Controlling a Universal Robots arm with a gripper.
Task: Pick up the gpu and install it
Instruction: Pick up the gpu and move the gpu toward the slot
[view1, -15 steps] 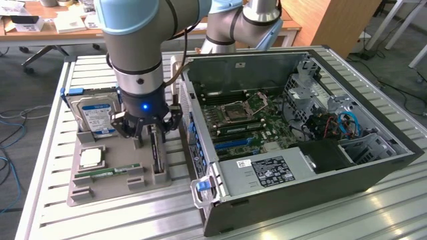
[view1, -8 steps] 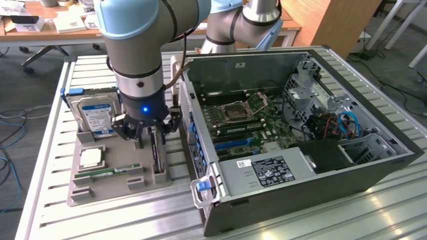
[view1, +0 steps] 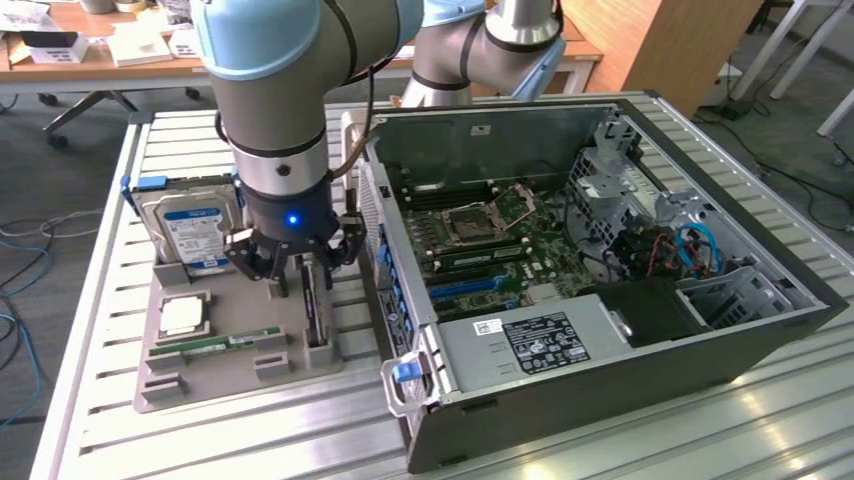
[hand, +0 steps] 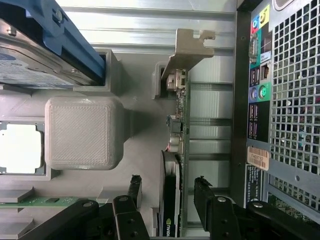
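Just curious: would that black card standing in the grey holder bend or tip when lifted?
Likely stiff: the gpu is a flat board with a metal bracket. Thin and standing on edge, it may tip if unsupported.

The exterior camera looked down over the table and computer case; the wrist camera hung close above the gpu and tray, both shared.

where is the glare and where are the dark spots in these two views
Exterior view: glare streaks on the metal table by the computer case, whose black shroud corner is dark. Wrist view: the processor is washed out white, and the gripper flanking the gpu is nearly black.
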